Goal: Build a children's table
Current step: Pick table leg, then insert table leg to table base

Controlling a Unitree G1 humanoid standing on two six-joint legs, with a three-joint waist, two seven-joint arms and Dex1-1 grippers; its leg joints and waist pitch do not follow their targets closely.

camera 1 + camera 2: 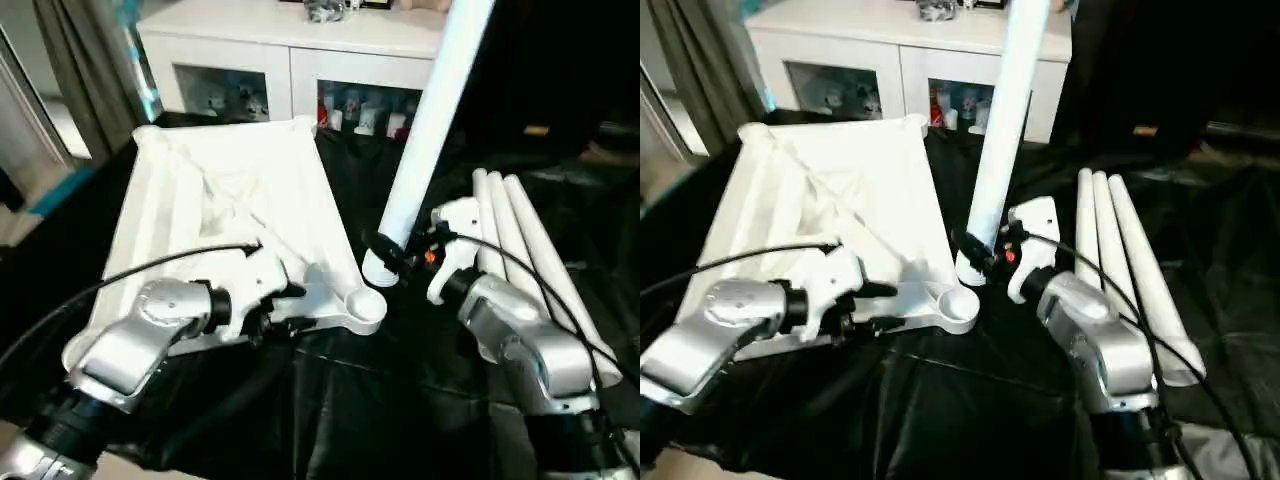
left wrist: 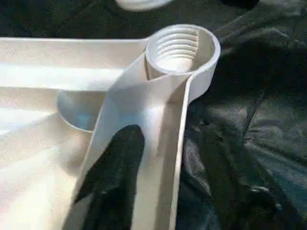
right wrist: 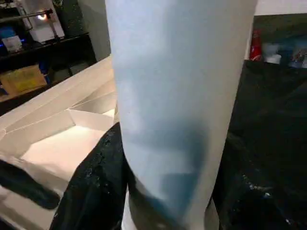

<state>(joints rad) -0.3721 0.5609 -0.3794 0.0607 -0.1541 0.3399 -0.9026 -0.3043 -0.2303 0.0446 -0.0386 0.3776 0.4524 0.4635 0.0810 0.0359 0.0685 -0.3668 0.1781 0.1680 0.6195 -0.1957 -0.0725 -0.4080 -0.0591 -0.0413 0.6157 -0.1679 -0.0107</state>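
The children's table top (image 1: 230, 200) lies upside down on the black cloth, ribbed underside up. Its near right corner socket (image 2: 182, 48) is empty and shows its inner thread. My left gripper (image 1: 280, 305) is at the near edge just left of that socket, fingers above and below the rim, shut on it; one black finger (image 2: 115, 177) lies in the rib channel. My right gripper (image 1: 392, 252) is shut on a white leg (image 1: 430, 130) near its lower end. That leg stands almost upright, leaning right, its foot just beyond the socket. Three more legs (image 1: 520, 250) lie side by side at the right.
A white glass-door cabinet (image 1: 290, 40) stands behind the draped table. A grey curtain (image 1: 80, 70) hangs at the back left. Black cables (image 1: 150, 265) run over both forearms. Wrinkled black cloth (image 1: 400, 400) covers the table in front of the table top.
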